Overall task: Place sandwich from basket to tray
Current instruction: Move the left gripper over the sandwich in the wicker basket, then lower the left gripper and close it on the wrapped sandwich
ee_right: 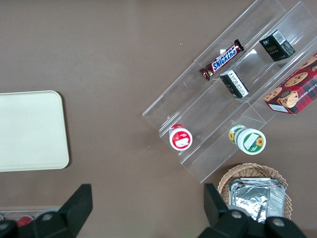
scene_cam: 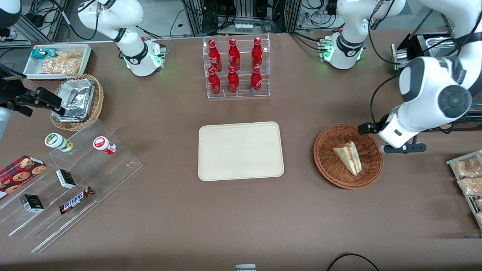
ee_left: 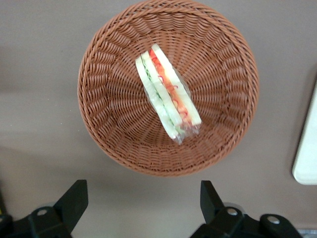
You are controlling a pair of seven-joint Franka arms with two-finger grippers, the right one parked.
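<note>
The sandwich (scene_cam: 349, 157) (ee_left: 167, 90) is lying in the round basket (scene_cam: 348, 179) (ee_left: 213, 49), resting on its side across the woven bottom with its red and green filling showing along the cut edge. The gripper (ee_left: 139, 202) is hanging above the table just beside the basket's rim, its two fingers (ee_left: 73, 200) spread wide apart and holding nothing. The tray (scene_cam: 240, 150) (ee_left: 308, 148) is sitting flat on the table beside the basket, toward the parked arm's end, and a rack of red bottles (scene_cam: 235, 67) is standing farther from the front camera than the tray.
</note>
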